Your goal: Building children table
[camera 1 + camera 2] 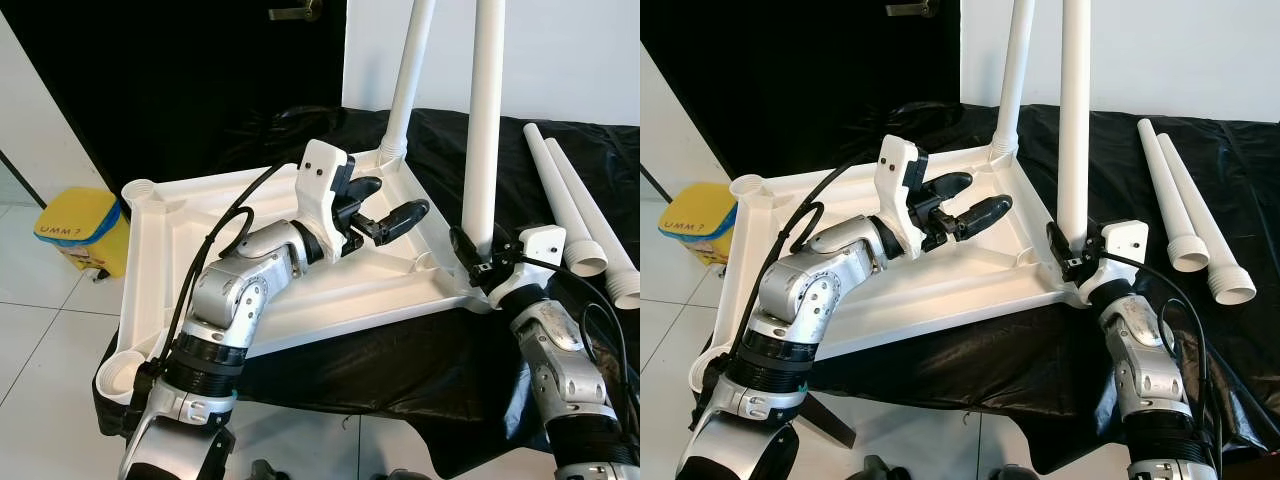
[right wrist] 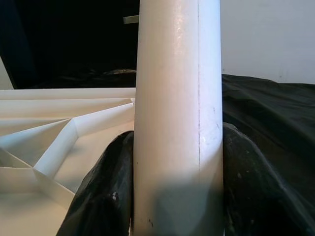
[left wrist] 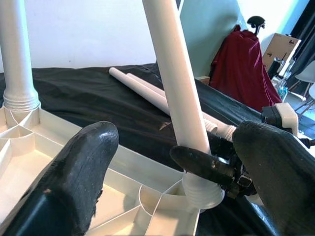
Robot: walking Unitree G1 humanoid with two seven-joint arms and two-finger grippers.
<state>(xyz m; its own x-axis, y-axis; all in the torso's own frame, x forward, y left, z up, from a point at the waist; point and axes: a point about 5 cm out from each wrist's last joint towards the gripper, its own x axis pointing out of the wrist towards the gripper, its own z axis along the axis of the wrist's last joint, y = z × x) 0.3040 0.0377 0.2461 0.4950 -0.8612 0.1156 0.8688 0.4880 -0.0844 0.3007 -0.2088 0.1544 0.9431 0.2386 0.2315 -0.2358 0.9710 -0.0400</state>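
Jaws clenched, the right gripper (image 1: 478,262) grasps the near leg (image 1: 483,120); the left gripper (image 1: 385,212) hovers spread above the tabletop (image 1: 160,260).

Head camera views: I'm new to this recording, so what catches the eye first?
The upturned white tabletop on black cloth, with one leg standing upright in a corner socket and another held at the near corner. The right gripper clamps the nearer leg near its base, while the left gripper hovers open above the tabletop.
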